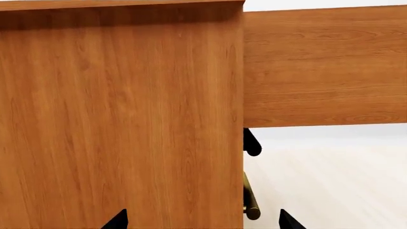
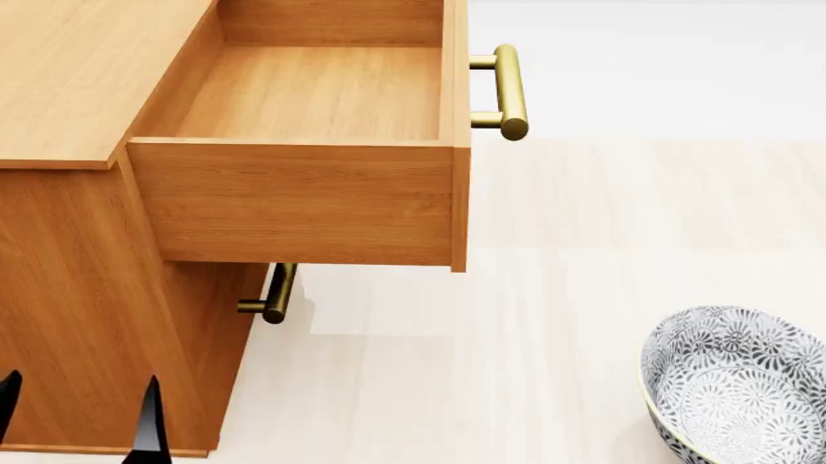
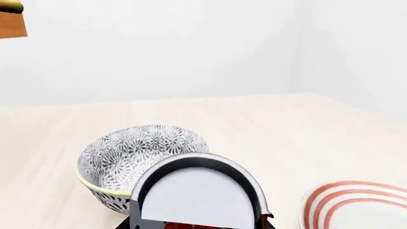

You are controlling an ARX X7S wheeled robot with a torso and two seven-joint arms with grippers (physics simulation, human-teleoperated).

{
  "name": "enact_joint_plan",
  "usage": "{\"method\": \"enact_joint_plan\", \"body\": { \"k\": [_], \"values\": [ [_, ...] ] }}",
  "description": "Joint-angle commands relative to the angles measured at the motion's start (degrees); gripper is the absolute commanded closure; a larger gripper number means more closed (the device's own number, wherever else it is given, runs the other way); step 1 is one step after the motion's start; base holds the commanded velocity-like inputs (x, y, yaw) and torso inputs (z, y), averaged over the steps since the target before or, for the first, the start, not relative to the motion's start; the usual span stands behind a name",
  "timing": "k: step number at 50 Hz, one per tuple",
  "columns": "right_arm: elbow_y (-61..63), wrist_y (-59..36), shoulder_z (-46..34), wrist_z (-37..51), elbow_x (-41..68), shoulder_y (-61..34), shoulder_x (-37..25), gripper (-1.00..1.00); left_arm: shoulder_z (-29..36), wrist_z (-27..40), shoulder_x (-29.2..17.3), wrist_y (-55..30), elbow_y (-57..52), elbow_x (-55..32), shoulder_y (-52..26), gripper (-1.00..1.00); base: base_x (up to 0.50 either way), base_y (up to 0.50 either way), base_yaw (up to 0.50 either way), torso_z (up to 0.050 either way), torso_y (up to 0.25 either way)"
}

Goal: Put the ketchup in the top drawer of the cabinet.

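The ketchup [image 3: 197, 200] fills the lower part of the right wrist view, with its silver-grey top facing the camera and a strip of red label below. My right gripper [image 3: 198, 225] is shut on it. The can and the right gripper do not show in the head view. The cabinet [image 2: 77, 290] stands at the left. Its top drawer [image 2: 297, 203] is pulled out, and its inside is bare wood. The drawer's brass handle [image 2: 510, 92] points right. My left gripper [image 2: 77, 425] is open and empty, low beside the cabinet's side [image 1: 121, 119]. The drawer's side [image 1: 324, 67] also shows in the left wrist view.
The lower drawer is shut, and its brass handle [image 2: 275, 295] sits under the open drawer. A black-and-white patterned bowl [image 2: 736, 396] stands on the pale floor at the lower right, just behind the can [image 3: 127, 148]. A white plate with red rings [image 3: 356, 200] lies beside it.
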State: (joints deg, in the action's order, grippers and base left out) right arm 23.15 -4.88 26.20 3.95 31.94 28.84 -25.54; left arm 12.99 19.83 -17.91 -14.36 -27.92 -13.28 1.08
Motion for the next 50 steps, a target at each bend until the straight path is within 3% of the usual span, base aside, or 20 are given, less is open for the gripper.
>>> {"method": "enact_joint_plan", "body": {
  "k": [1, 15, 30, 50],
  "values": [
    [13.32, -11.45, 3.38, 6.94, 5.22, -1.58, -5.4, 1.0, -0.09, 0.06, -0.34, -0.18, -0.32, -0.64, 0.04, -1.0, 0.0, 0.0, 0.0, 0.0, 0.0],
    [23.82, -23.04, 8.11, 18.25, 15.77, -9.48, -14.51, 1.0, -0.07, 0.06, -0.51, 0.46, -0.15, -1.15, 0.18, -1.0, 0.0, 0.0, 0.0, 0.0, 0.0],
    [25.93, -27.72, 9.84, 24.66, 25.25, -19.31, -23.28, 1.0, -0.1, 0.41, -0.79, 0.19, -0.54, -1.53, 0.02, -1.0, 0.0, 0.0, 0.0, 0.0, 0.0],
    [22.31, -30.07, -3.67, 32.24, 33.7, -42.52, -34.31, 1.0, -0.08, 0.7, -0.98, 0.98, 0.32, -1.77, 0.05, -1.0, 0.0, 0.0, 0.0, 0.0, 0.001]
  ]
}}
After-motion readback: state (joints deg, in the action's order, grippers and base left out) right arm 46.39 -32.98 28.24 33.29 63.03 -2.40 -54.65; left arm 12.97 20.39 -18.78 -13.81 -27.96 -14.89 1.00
